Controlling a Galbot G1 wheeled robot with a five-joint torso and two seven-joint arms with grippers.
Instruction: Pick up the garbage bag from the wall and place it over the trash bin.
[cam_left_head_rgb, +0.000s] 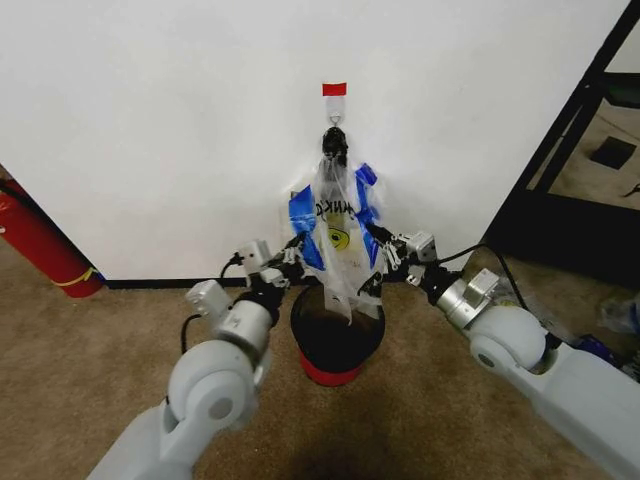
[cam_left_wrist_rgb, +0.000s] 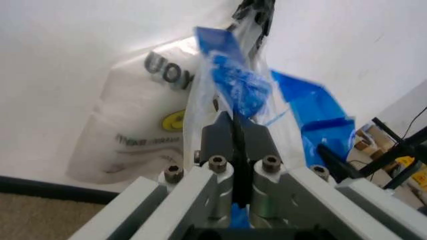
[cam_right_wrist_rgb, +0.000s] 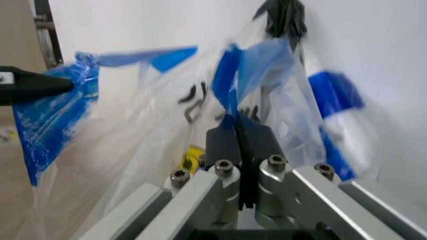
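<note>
The garbage bag (cam_left_head_rgb: 338, 232) hangs on the white wall (cam_left_head_rgb: 160, 130), its dark bunched top on a metal hook (cam_left_head_rgb: 334, 124) under a red tape strip (cam_left_head_rgb: 334, 89). The bag shows a yellow smiley, black lettering and blue patches. My left gripper (cam_left_head_rgb: 299, 249) is shut on the blue patch at the bag's left edge; up close (cam_left_wrist_rgb: 235, 123) its pads pinch the film. My right gripper (cam_left_head_rgb: 379, 241) is shut on the blue patch at the right edge, also seen close (cam_right_wrist_rgb: 237, 125). The bag's lower end dangles into the black trash bin (cam_left_head_rgb: 322, 366), which stands directly below.
A red fire extinguisher (cam_left_head_rgb: 40, 245) leans at the wall on the far left. A black frame (cam_left_head_rgb: 560, 150) and floor clutter (cam_left_head_rgb: 615, 320) stand to the right. Brown carpet (cam_left_head_rgb: 90, 380) lies open around the bin.
</note>
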